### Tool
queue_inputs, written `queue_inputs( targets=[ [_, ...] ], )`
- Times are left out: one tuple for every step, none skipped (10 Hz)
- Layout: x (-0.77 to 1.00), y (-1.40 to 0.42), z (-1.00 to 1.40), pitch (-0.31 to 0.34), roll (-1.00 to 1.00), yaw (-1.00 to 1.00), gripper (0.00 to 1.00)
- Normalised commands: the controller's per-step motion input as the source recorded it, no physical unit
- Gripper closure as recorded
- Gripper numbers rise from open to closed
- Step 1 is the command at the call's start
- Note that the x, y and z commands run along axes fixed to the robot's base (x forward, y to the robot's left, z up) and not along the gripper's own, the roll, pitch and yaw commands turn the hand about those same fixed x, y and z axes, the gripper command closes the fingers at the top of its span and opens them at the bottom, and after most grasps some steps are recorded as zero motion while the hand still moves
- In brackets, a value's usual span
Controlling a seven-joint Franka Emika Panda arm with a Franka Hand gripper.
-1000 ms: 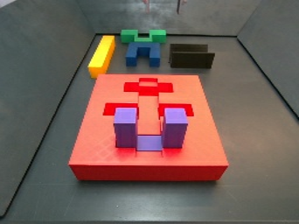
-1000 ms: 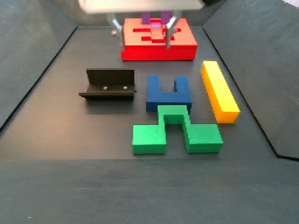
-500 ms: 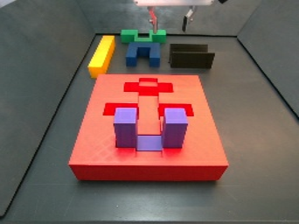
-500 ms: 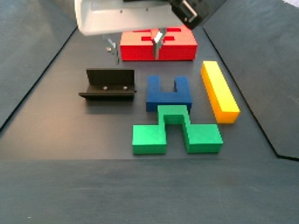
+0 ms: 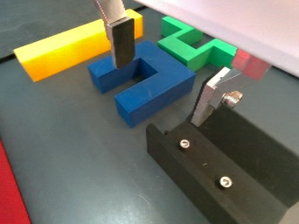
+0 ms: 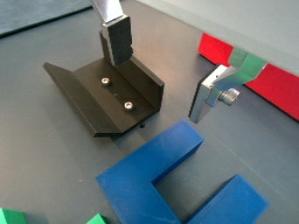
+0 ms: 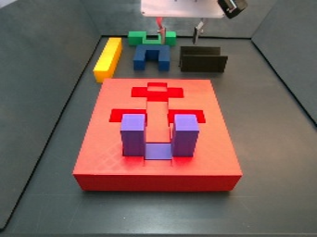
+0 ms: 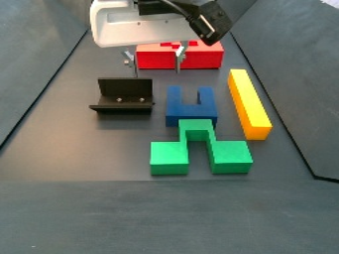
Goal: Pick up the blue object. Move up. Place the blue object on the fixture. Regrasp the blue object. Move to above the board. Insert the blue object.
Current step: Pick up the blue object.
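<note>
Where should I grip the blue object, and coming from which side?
Come straight down with the gripper, which hangs open above and empty. The blue object lies flat on the floor, its slot facing the board. Close across one prong's flat sides, or the base bar; the green block abuts the base, leaving little room there.

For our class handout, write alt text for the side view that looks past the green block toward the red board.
An open gripper hangs above the floor behind a blue U-shaped block and a black fixture, holding nothing. A green block, yellow bar and red board surround them.
</note>
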Motion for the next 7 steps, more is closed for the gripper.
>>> queue_inputs(
  targets=[
    [0.00, 0.00, -0.21, 0.000, 0.00, -0.42, 0.00],
    [0.00, 0.00, -0.18, 0.000, 0.03, -0.35, 0.00],
    [-0.29, 0.11, -0.17, 0.000, 0.04, -0.15, 0.00],
    [-0.45, 0.12, -0.23, -0.006, 0.00, 0.00, 0.00],
    [-0.36, 0.07, -0.26, -0.019, -0.01, 0.00, 0.00],
    [-0.31, 0.03, -0.26, -0.009, 0.00, 0.00, 0.00],
    [-0.19, 0.00, -0.22, 0.000, 0.00, 0.00, 0.00]
  ],
)
